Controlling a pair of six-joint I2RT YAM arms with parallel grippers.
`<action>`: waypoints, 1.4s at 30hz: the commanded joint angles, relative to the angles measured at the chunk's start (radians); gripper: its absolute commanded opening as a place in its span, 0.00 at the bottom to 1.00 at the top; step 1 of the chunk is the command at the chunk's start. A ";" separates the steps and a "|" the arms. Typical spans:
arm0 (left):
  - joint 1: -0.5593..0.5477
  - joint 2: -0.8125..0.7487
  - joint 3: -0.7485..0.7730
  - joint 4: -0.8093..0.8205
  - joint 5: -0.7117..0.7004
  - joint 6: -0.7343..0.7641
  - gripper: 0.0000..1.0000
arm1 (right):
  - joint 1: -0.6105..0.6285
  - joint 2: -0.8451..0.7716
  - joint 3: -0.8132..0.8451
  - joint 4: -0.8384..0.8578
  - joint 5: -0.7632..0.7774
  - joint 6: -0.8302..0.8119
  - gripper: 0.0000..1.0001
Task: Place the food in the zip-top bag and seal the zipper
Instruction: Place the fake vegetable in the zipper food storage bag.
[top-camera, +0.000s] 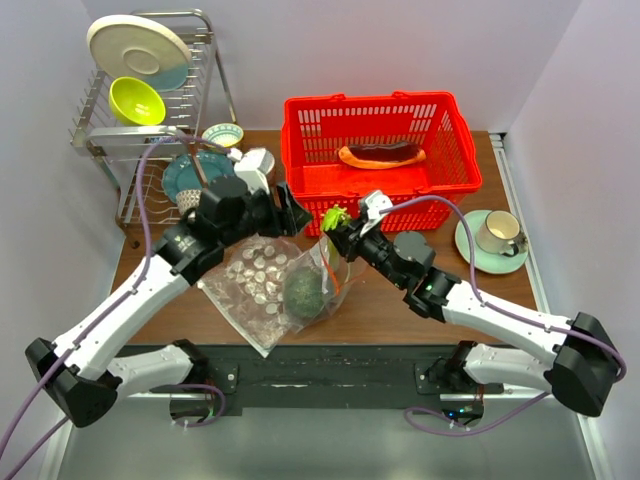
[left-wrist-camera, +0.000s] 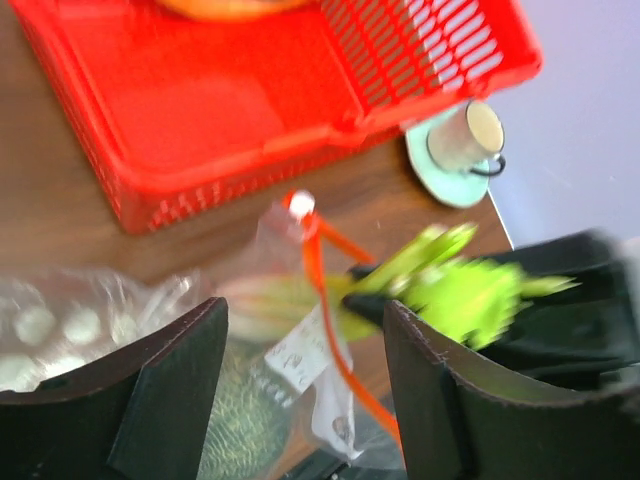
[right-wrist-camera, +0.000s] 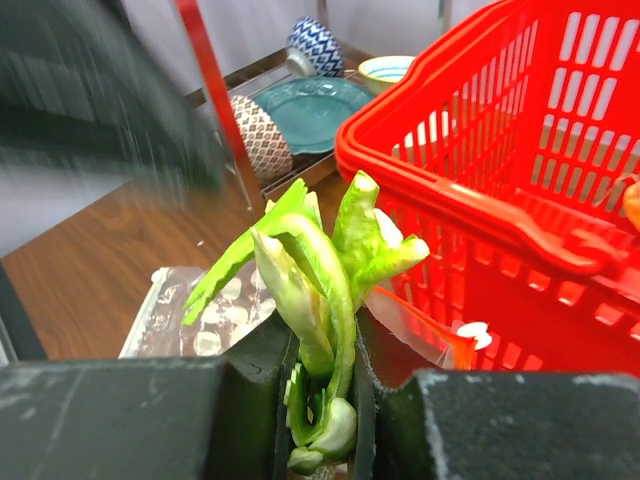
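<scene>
My right gripper (top-camera: 340, 236) is shut on the bunch of light-green stalks (top-camera: 334, 217), holding them just above the mouth of the clear zip-top bag (top-camera: 322, 272). The stalks stand upright between its fingers in the right wrist view (right-wrist-camera: 322, 280). The bag's orange-red zipper (left-wrist-camera: 318, 268) hangs beyond the fingers of my open left gripper (left-wrist-camera: 305, 400), which hovers over the bag (top-camera: 292, 213). The dark green ball (top-camera: 303, 290) shows through the bag's plastic. The red-brown slab (top-camera: 382, 154) lies in the red basket (top-camera: 455, 170).
A clear bag printed with white dots (top-camera: 250, 280) lies under the left arm. A dish rack (top-camera: 150, 110) with plates and bowls stands at the back left. A cup on a saucer (top-camera: 495, 238) sits at the right.
</scene>
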 joint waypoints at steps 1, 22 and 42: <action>-0.003 0.074 0.196 -0.153 -0.072 0.145 0.69 | 0.005 0.003 -0.007 0.086 -0.044 0.025 0.00; -0.003 0.448 0.431 -0.276 0.130 0.313 0.68 | 0.005 -0.135 -0.177 0.256 -0.012 0.059 0.00; -0.001 0.613 0.594 -0.405 0.332 0.412 0.64 | 0.005 -0.161 -0.243 0.339 0.013 0.073 0.00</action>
